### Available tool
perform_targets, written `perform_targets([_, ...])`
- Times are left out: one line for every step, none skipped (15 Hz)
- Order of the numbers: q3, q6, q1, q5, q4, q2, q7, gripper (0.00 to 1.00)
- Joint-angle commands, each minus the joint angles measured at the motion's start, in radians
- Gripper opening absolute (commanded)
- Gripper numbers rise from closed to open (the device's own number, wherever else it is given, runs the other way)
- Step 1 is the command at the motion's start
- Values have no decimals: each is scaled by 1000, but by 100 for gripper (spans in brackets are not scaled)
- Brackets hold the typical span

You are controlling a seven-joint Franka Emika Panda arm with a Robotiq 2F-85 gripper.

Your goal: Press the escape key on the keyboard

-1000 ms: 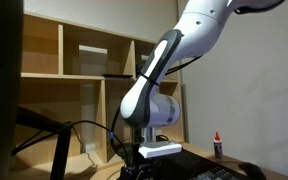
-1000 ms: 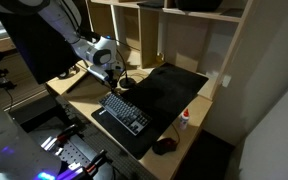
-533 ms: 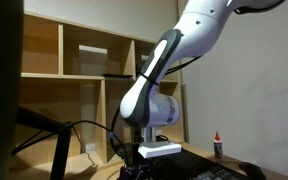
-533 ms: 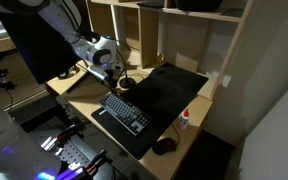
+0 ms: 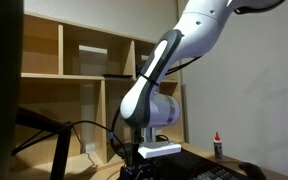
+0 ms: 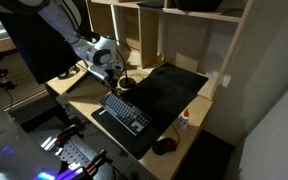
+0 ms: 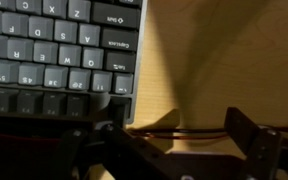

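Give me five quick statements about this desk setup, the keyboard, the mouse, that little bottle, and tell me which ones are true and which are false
1. The keyboard is black. True.
2. The mouse sits on top of the keyboard. False: it lies apart from it, near the desk's front corner.
3. A small bottle with a red cap stands upright on the desk. True.
4. The tool grips the bottle. False: it is at the keyboard's opposite end, well away from the bottle.
5. In the wrist view, bare wood shows right beside the keyboard's edge. True.
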Motion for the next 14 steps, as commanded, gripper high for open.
perform_targets([-21,69,19,-26,-10,-1,41,100])
perform_targets([-4,23,2,-7,1,0,16,100])
perform_targets([-6,37,4,-9,1,0,21,100])
perform_targets([-7,43,4,-9,1,0,22,100])
perform_targets([-7,45,4,-9,1,0,23,100])
perform_targets([-7,46,4,-9,1,0,23,100])
perform_targets([-7,46,4,-9,1,0,23,100])
perform_targets([-7,46,4,-9,1,0,23,100])
perform_targets([-7,46,4,-9,1,0,24,100])
perform_targets([1,-9,-3,3,5,-4,22,100])
perform_targets([-6,-57,2,0,7,-9,42,100])
perform_targets([-12,-95,6,-5,9,-10,56,100])
perform_targets([-8,-29,6,-5,3,-1,34,100])
perform_targets([-8,-39,6,-5,4,-1,37,100])
